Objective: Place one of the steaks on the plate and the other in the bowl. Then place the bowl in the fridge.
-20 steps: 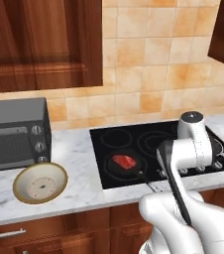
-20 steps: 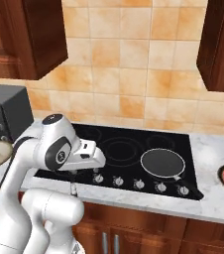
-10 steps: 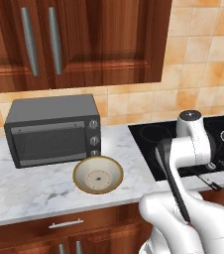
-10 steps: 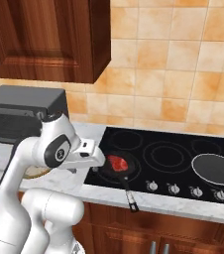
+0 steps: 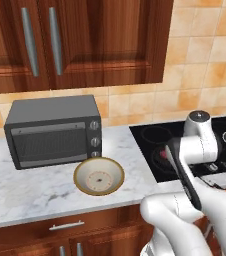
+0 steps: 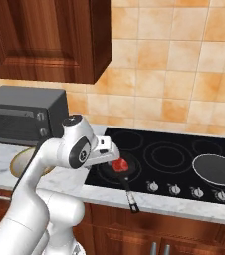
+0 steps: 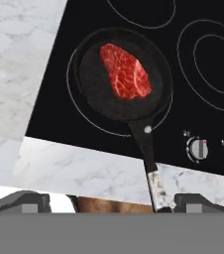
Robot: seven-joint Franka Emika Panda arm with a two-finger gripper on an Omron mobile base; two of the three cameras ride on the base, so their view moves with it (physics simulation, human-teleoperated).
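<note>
A raw deep red steak (image 7: pixel 125 71) lies in a dark frying pan (image 7: pixel 91 82) on the stove's front left burner, also visible as the steak (image 6: pixel 119 165) just beyond my hand. My gripper (image 7: pixel 113 202) hovers above the pan's near side, open, with nothing between its fingertips (image 7: pixel 29 201). The tan-rimmed bowl (image 5: pixel 87 175) sits empty on the marble counter in front of the toaster oven, to the left of the stove. My arm partly hides the bowl (image 6: pixel 20 163) in the right base view. The plate and the fridge are out of view.
A grey toaster oven (image 5: pixel 52 130) stands at the back of the counter. The pan's handle (image 7: pixel 151 168) points toward the counter's front edge past the stove knobs (image 7: pixel 197 148). A second dark pan (image 6: pixel 216 169) sits on the right front burner. Wooden cabinets (image 5: pixel 85 40) hang overhead.
The base has driven left, so the toaster oven and bowl have slid toward the middle of the left base view. The gripper stays open above the pan.
</note>
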